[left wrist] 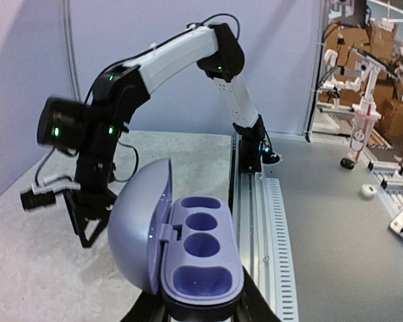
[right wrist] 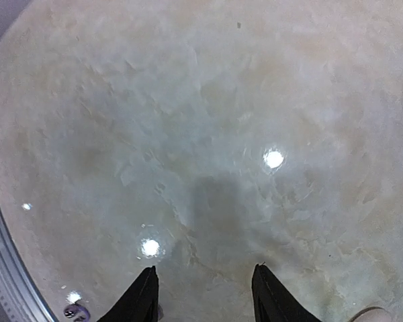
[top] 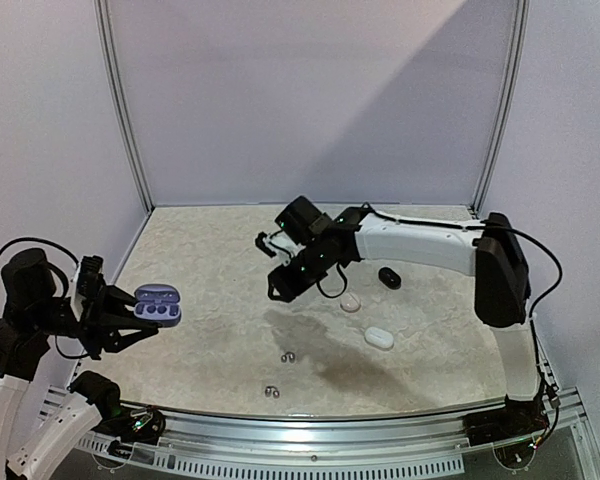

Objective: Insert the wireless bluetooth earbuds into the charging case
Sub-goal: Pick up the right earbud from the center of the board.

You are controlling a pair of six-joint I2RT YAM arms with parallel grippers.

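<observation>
— So, how many wireless bluetooth earbuds can you count?
— Two small dark spots on the table, both in the lower middle of the overhead view. One sits above the other, and the lower one lies close to the front rail. Each spot may be a pair, but they are too small to tell.
— And cases?
— Four case-like things. One is a lavender charging case with its lid open, at the left edge of the frame. The left pincer is clamped on its base and holds it off the table. That wrist's view shows its hollows empty. The others are a black case, a white case and a white rounded piece, all on the table right of centre.
— The right pincer?
— Its fingers are apart and grip nothing. It is over bare table near the centre, up and left of the rounded piece.
— Anything crowding the buds?
— The right arm reaches in from the right edge, passing just above the black case in the frame. Its shadow darkens the table between the white case and the upper spot.
</observation>
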